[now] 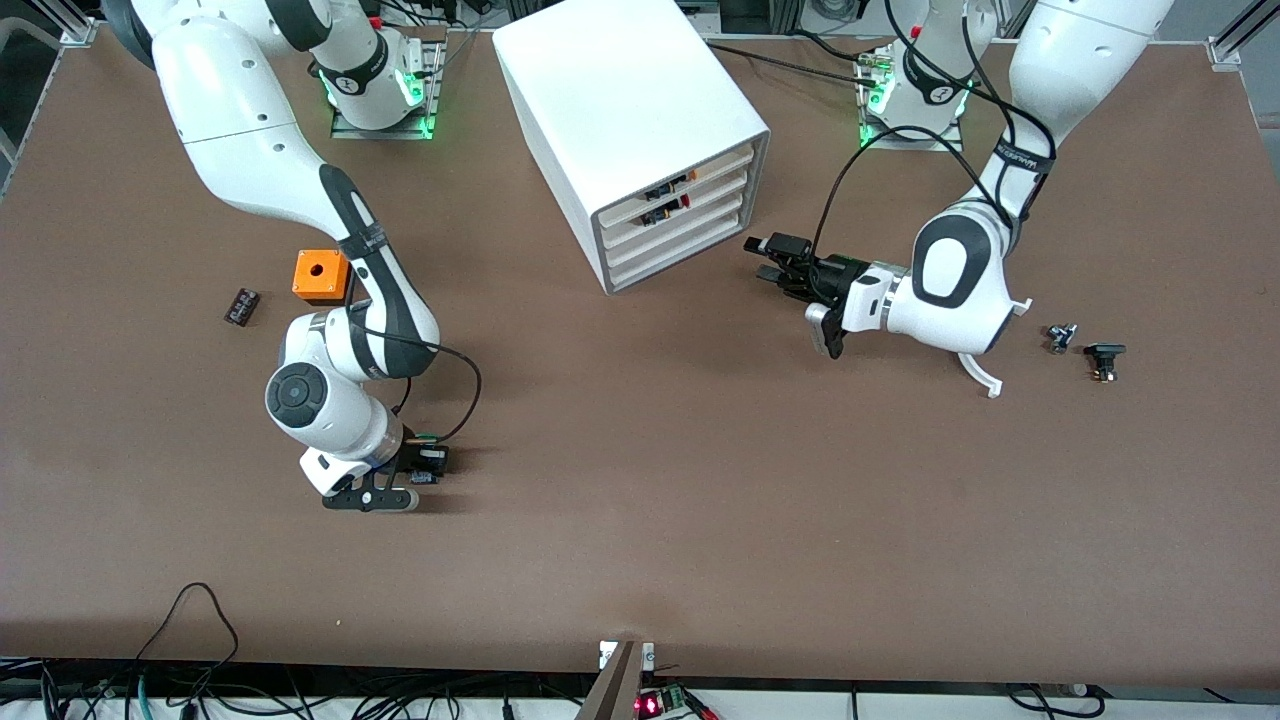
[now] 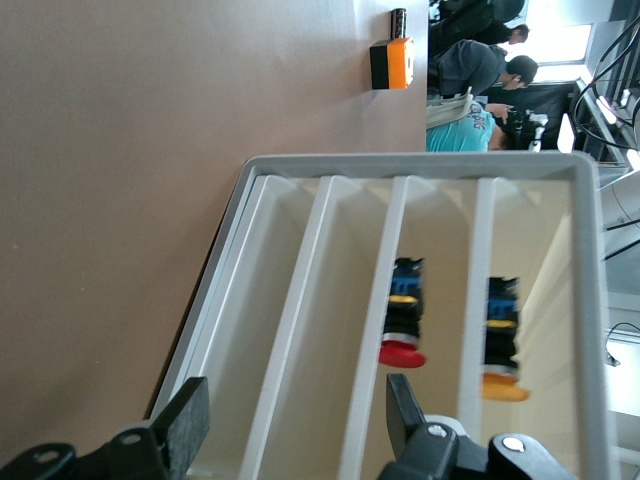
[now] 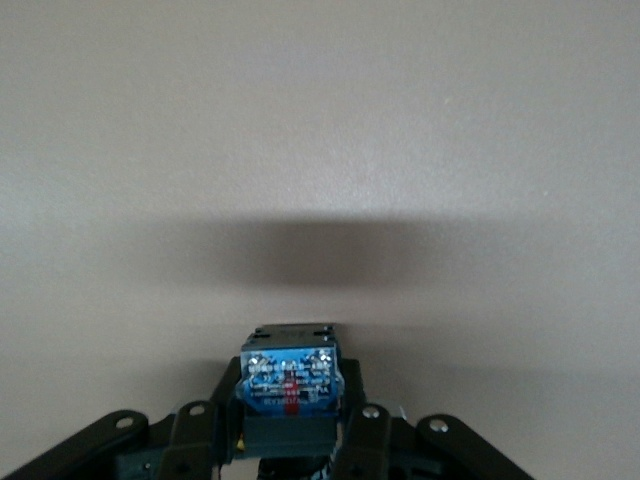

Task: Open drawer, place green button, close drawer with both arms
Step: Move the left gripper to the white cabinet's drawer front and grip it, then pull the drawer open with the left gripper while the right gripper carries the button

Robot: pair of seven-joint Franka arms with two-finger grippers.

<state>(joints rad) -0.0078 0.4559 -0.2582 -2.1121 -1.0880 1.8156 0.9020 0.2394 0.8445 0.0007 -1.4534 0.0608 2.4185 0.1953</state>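
Clamped right gripper (image 3: 290,425) seemingly holds button (image 3: 290,375); left gripper (image 2: 295,425) open.

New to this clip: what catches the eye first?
The white cabinet stands mid-table between the arms, drawers all shut. The left gripper, fingers apart, hangs in front of the drawers. The right gripper is down at the table nearer the camera, shut on the button.

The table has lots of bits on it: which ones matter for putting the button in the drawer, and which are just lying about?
Part of the job:
- button, gripped in the right hand
- drawer, closed, third down in the cabinet
- left hand, open, facing the drawers

Lying about:
- orange box
- small black part
- black-capped part
- small grey part
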